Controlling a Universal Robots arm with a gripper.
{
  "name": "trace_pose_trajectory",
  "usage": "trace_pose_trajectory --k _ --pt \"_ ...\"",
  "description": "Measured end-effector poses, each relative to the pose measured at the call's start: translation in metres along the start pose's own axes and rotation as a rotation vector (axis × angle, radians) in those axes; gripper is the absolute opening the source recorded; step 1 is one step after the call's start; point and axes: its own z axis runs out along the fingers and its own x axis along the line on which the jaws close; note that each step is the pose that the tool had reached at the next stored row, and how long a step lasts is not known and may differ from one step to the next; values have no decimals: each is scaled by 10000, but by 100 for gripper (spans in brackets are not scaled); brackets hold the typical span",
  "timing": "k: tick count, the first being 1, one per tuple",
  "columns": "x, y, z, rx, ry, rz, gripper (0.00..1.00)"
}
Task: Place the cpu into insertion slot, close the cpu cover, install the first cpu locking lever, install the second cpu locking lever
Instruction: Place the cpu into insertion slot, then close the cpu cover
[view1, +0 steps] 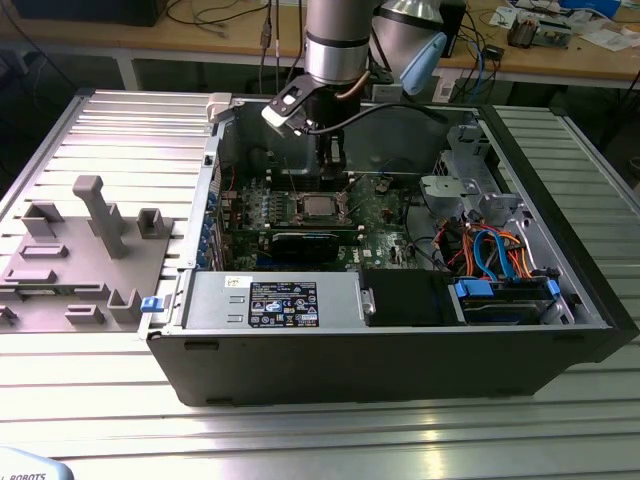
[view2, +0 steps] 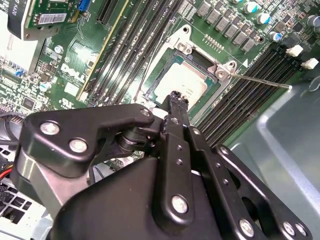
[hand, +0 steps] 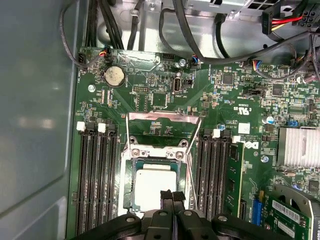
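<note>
Gripper hung with fingers pinched together, nothing between them, tips just over the cpu's near edge. The cpu sat directly below in the slot. Beyond it, the cover stood swung open, hinged on the far side.

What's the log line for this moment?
cpu: in insertion slot | cpu cover: open | gripper: shut, empty, above cpu

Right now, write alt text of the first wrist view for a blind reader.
The cpu lies flat in the insertion slot on the green motherboard, with the cpu cover swung open beyond it. The shut gripper hangs over one edge of the chip, between banks of black memory slots.
</note>
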Motion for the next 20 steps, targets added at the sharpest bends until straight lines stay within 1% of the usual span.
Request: trace_pose_trajectory --k 8,11,13,15,16,20 --pt "0 0 -2 0 -1 0 11" --pt "-3 18 -2 1 -4 0 11" --pt "-7 56 -1 0 13 0 11" --pt "-12 85 -2 -1 60 1 11" --pt "-13 100 -6 0 73 1 11" --pt "-22 170 -49 16 97 0 11"
